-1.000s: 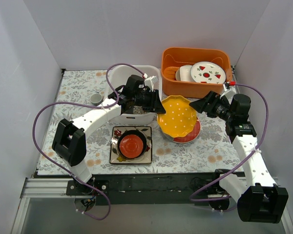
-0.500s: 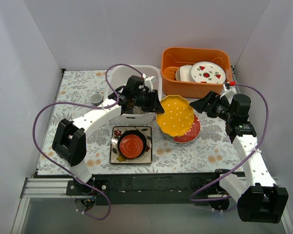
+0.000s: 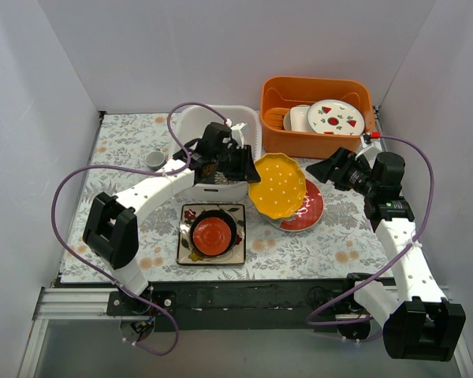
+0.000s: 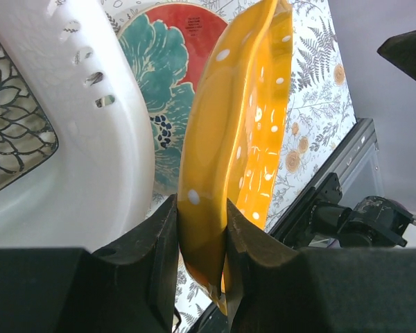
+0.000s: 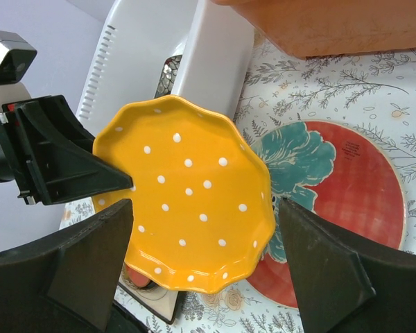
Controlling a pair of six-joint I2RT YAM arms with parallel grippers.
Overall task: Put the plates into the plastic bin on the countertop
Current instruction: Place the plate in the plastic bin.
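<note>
Top view, plate: the yellow round scalloped ceramic plate with white dots (image 3: 277,186) hangs tilted between the white translucent plastic bin (image 3: 189,130) and the teal-and-red round plate (image 3: 309,211) lying on the desk (image 3: 339,244).
Top view, room: plain white walls close in, and an orange plastic tub (image 3: 315,143) stands behind.
Left wrist, grip: the left jaws pinch the yellow plate's rim. It looks stiff and glazed, probably slippery and easily chipped, so the rim is the sensible hold.
Right wrist, jaws: the right jaws are spread wide and empty, facing the plate.
Right wrist, surface: flat, pale, leaf-printed.
</note>
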